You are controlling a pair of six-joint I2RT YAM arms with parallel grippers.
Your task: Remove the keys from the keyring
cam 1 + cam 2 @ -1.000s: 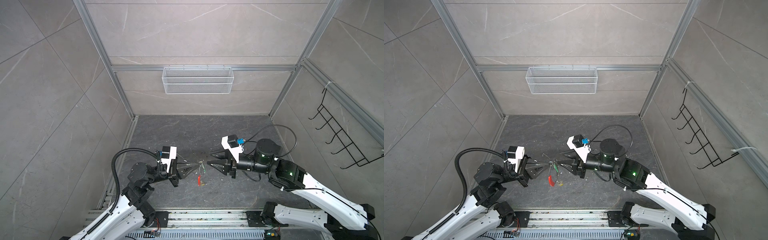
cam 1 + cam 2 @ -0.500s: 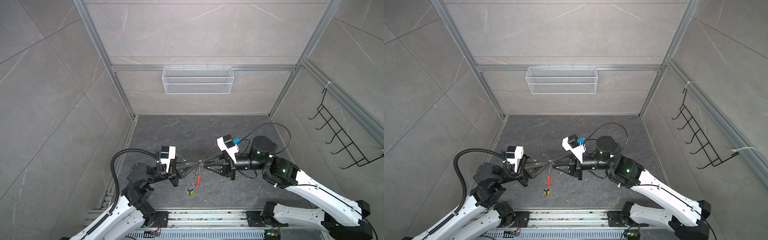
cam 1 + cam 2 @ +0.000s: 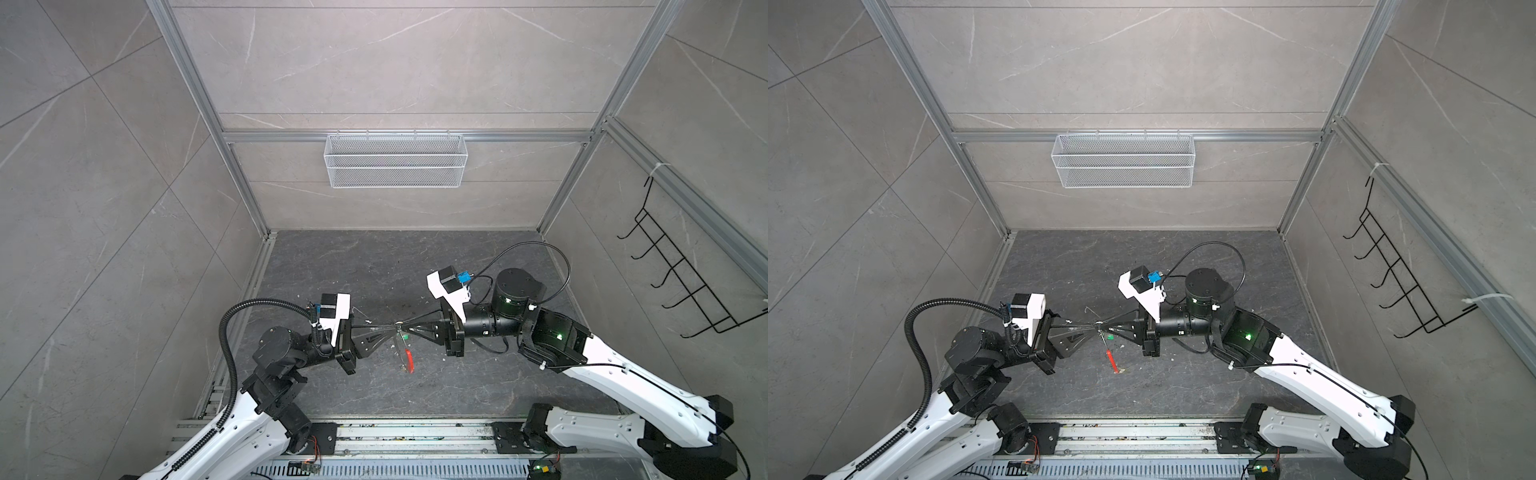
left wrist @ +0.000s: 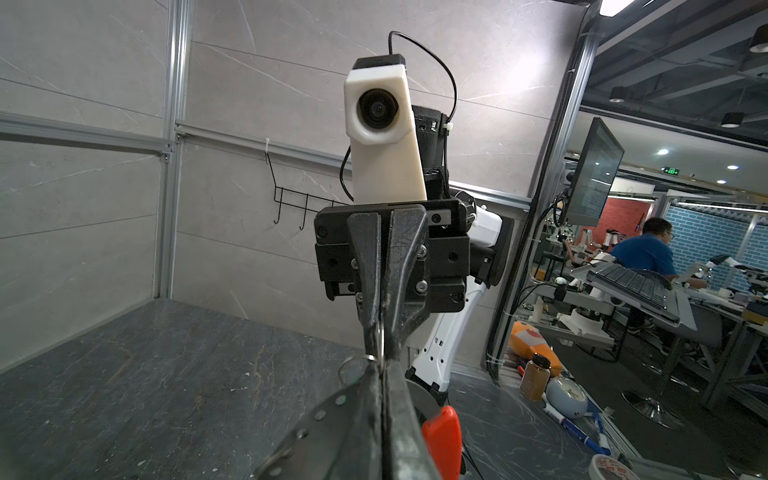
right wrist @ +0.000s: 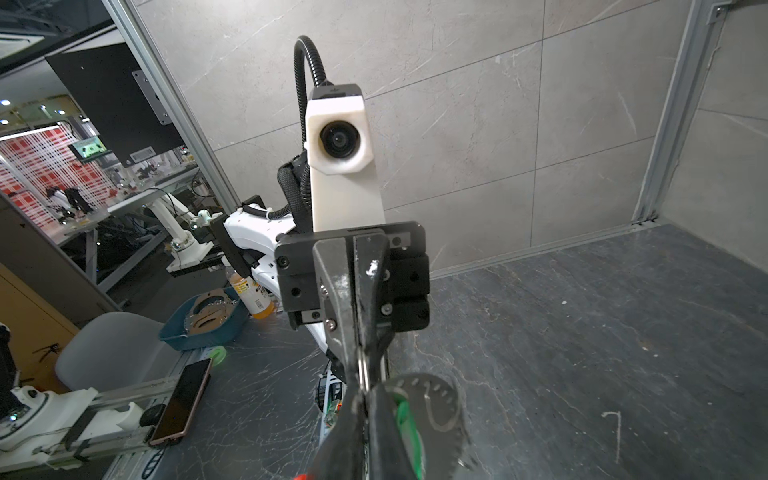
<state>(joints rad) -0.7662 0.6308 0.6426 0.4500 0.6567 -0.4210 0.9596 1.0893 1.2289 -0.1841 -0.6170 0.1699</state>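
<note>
Left gripper, right gripper, keyring dangling mid-floor

White shells, black joints; a ribbed black hose loops from my left arm, a thin cable from my right arm.

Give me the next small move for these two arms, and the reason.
Probably draw the right gripper a little back toward its own side while the left gripper holds firm. Both are shut tip to tip on the keyring, and the green tag hangs by the right one's tip, seemingly not yet free.
</note>
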